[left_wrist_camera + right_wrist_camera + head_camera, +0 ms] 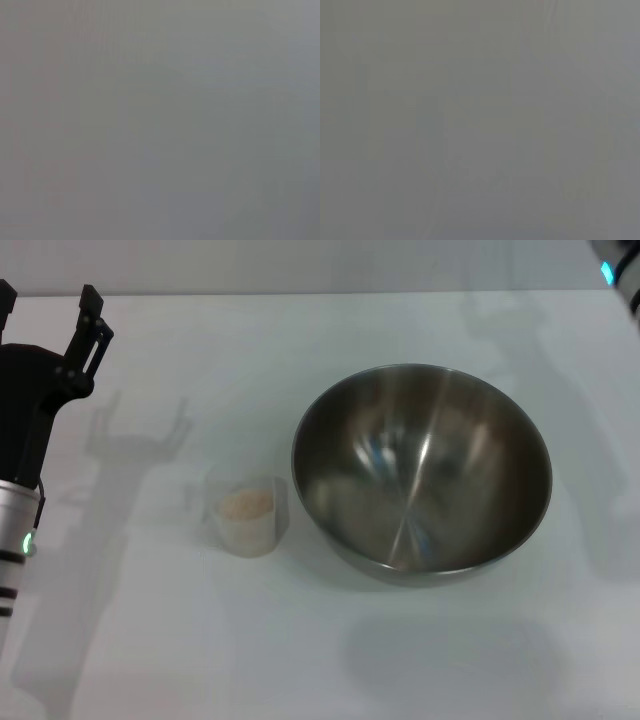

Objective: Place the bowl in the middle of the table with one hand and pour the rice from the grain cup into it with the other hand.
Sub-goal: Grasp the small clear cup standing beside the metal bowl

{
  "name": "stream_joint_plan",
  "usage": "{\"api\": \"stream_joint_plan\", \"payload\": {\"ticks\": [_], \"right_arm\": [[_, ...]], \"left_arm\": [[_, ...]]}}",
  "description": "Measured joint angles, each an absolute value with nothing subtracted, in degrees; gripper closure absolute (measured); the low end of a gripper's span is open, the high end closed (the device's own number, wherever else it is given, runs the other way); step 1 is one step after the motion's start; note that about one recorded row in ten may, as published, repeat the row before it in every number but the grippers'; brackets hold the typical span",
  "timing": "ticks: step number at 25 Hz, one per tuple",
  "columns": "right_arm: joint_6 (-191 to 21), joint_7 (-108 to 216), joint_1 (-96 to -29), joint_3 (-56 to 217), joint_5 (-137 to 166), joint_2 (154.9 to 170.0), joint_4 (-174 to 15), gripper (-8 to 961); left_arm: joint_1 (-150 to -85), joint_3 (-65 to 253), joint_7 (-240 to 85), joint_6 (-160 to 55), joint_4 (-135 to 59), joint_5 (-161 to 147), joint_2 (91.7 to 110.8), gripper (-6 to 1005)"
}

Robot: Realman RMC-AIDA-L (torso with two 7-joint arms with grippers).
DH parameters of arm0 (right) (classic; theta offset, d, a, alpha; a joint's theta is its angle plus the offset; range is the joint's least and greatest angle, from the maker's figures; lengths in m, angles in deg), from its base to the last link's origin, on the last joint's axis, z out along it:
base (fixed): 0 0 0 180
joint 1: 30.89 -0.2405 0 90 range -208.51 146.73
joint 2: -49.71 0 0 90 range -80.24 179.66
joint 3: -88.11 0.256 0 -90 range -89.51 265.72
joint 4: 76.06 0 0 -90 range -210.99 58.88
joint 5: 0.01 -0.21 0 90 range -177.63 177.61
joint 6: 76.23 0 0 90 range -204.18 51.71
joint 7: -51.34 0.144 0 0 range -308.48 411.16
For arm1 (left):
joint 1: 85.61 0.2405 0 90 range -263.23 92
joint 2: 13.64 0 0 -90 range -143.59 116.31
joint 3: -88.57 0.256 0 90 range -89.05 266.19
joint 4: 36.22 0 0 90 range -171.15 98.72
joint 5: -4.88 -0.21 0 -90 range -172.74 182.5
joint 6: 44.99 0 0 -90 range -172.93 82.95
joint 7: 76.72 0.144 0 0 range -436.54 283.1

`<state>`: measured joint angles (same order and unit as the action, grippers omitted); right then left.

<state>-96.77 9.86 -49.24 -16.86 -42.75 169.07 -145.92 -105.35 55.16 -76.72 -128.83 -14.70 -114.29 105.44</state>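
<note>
My left claw (45, 305) hangs at the far left edge of the desk (300, 660), its black prongs spread apart with nothing between them and touching nothing; one prong is partly cut off by the edge of the head view. Of my right arm only a sliver shows in the top right corner, and its claw is out of sight. Both wrist views give me nothing but flat grey, with no object to make out.

The bowl (421, 470) stands upright on the desk, a little right of the middle, wide and shiny with a brushed steel inside that holds nothing. The grain cup (247, 514) stands upright just beside the bowl's left rim, apart from it by a narrow gap and well apart from my left claw. It is clear and slightly frosted, and the rice (245, 504) lies inside as a low pale beige heap. I cannot make out its handle
</note>
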Motion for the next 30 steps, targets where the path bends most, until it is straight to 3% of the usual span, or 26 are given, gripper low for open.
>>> {"api": "stream_joint_plan", "payload": {"ticks": [2,7,12,17,30], "right_arm": [[-117.20,13.29,-50.65,-24.71,-42.69,169.06,-135.85,411],[-143.25,32.06,-53.00,-31.76,-42.40,168.85,-119.19,410],[-157.23,56.03,-53.62,-31.79,-38.68,168.68,-104.31,411],[-162.26,65.11,-54.25,-31.51,-37.07,168.51,-92.91,410],[-161.77,64.67,-54.86,-29.97,-37.38,168.35,-88.47,411]], "left_arm": [[-104.67,56.15,-76.72,-130.05,-14.68,-114.30,105.40,128],[-103.23,57.46,-76.72,-131.89,-14.71,-114.30,105.37,128],[-100.89,62.30,-76.29,-134.54,-15.40,-114.31,105.28,129],[-98.60,66.72,-75.16,-135.17,-15.58,-114.31,105.15,129],[-94.87,77.19,-71.17,-130.40,-16.23,-114.24,105.40,129]]}}
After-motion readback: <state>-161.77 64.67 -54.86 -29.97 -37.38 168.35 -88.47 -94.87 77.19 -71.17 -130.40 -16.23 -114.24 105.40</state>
